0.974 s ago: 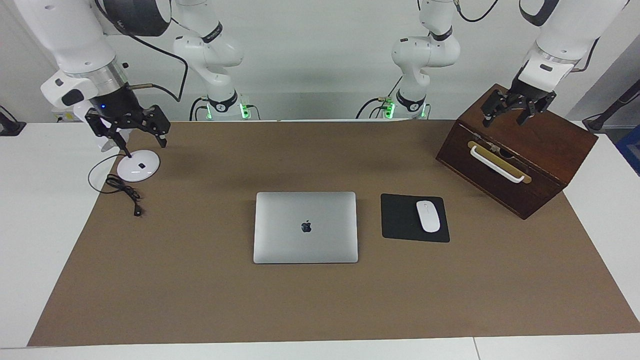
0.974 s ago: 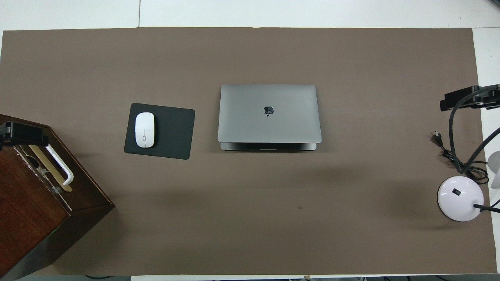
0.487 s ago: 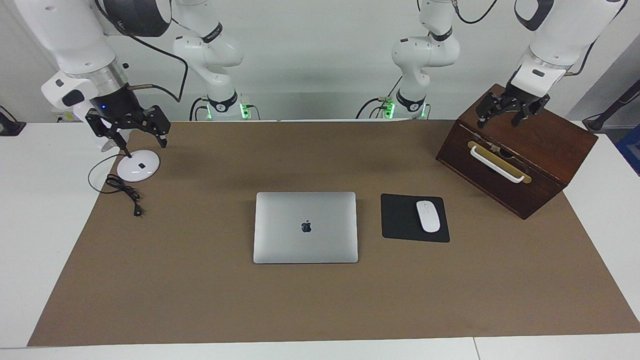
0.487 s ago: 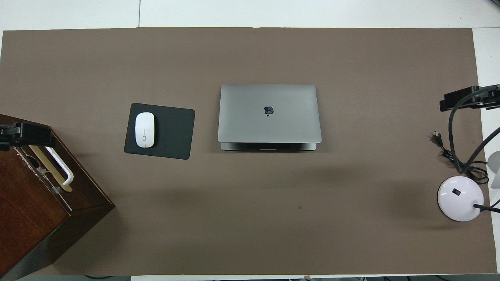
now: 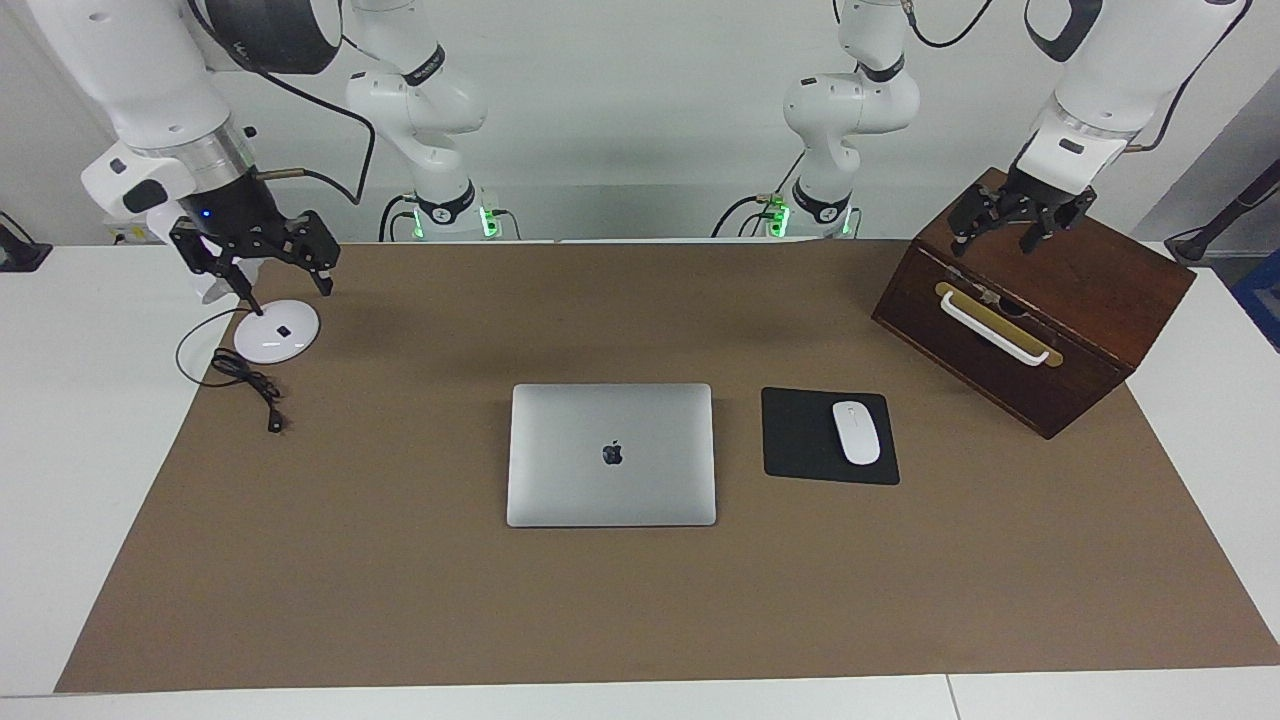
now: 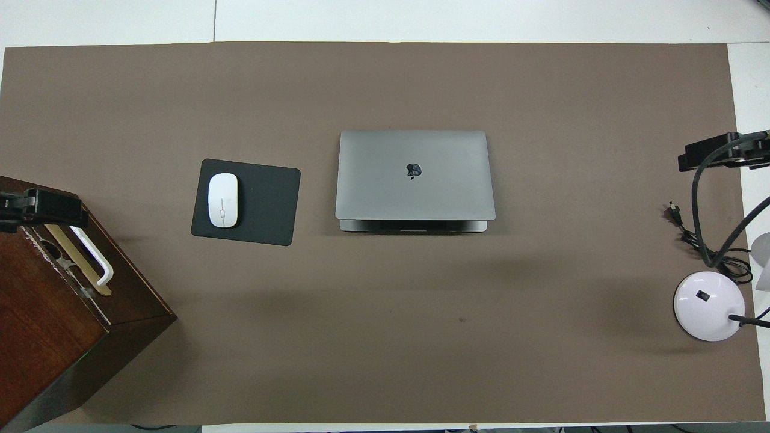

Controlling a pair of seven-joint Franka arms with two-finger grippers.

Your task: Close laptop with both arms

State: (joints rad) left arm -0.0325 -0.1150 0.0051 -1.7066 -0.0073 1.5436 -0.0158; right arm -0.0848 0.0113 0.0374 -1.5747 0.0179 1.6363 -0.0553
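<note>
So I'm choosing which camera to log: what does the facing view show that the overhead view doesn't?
Only the facing view shows the arms whole: left gripper open over the wooden box, right gripper open beside the lamp base. Only the overhead view shows the laptop's base edge under its lowered lid. Both show the laptop, mouse and mouse pad.

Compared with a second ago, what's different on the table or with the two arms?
Only the left gripper moved: over the wooden box it shifted very slightly sideways. It holds nothing. The right gripper stayed beside the lamp base, and the laptop's lid is slightly open as before.
</note>
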